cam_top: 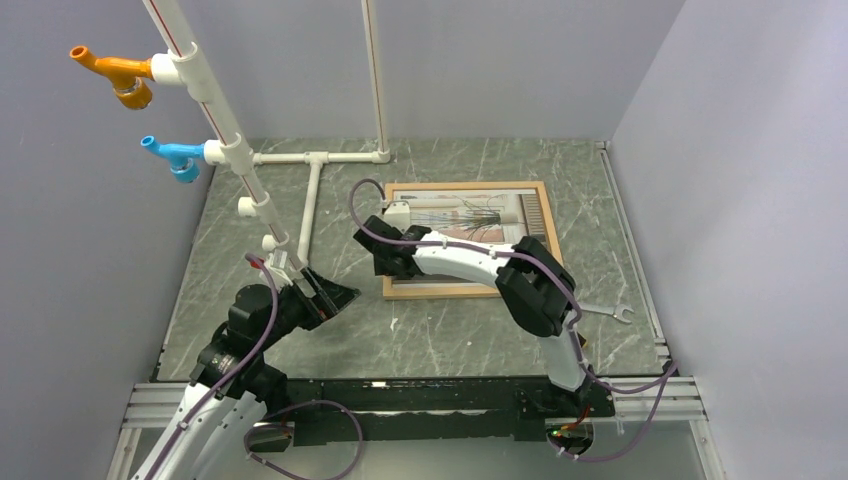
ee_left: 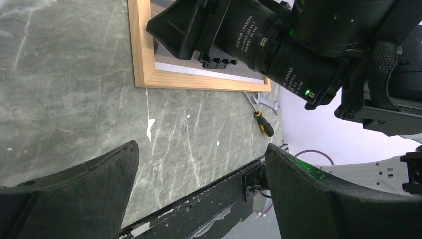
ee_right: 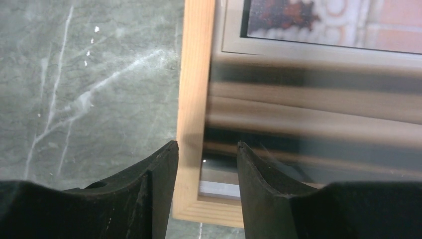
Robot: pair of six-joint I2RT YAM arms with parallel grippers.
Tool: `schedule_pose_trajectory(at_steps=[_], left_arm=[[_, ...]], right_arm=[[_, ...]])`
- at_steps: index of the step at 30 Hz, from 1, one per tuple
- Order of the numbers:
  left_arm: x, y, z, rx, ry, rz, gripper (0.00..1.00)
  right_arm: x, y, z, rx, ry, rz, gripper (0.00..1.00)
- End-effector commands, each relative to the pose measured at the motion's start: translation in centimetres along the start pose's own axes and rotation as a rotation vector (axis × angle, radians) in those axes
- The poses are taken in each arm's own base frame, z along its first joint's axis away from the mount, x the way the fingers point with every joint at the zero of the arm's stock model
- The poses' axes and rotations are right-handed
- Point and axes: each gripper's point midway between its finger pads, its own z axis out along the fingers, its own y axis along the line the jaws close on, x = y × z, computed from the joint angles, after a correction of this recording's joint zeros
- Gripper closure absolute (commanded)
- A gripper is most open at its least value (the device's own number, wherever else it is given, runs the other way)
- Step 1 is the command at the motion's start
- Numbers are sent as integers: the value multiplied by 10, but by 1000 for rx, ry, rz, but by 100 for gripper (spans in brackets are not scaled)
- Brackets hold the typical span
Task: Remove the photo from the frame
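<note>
From above, the frame (cam_top: 465, 184) lies flat just right of the worktop's (cam_top: 450, 330) middle, with the photo (cam_top: 480, 215) inside it. In the left wrist view, the left gripper (ee_left: 201, 147) is spread wide over the worktop (gripping nothing). In the right wrist view, the right gripper (ee_right: 206, 144) is part-spread and straddles the frame's left rail near its near corner, not clamped on it.

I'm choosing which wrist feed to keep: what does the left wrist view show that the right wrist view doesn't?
Left wrist only: a screwdriver and wrench on the table past a corner of the frame, and the right arm above it. Right wrist only: the right fingers either side of the frame's moulding, and the printed image of the photo. Both: the frame and table.
</note>
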Motion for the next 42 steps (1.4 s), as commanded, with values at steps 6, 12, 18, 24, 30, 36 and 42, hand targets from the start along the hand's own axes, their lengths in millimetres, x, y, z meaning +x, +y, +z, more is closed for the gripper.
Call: schedule_pose_trajectory(at_steps=[6,12,18,24,30,36,42], left_arm=[[6,8,4,-11,24,22,1],[7,12,1,-25,15,27,1],[10,19,0,-40,16,22,1],[11,22,-1,-53,14,21,1],[13,26,-1,-63,17,12,1],[15,24,8,-14,15,-9,2],[17,13,24,77,33,-29,6]], right_arm=[[-9,18,4,60,-60,18,56],[-3,22,11,70,-60,11,65],[5,24,20,95,-43,16,71],[6,21,21,107,-48,19,73],[-10,32,-3,10,-60,-39,100],[-20,49,-48,-226,-62,-55,100],[-20,69,-81,-434,-36,-38,100]])
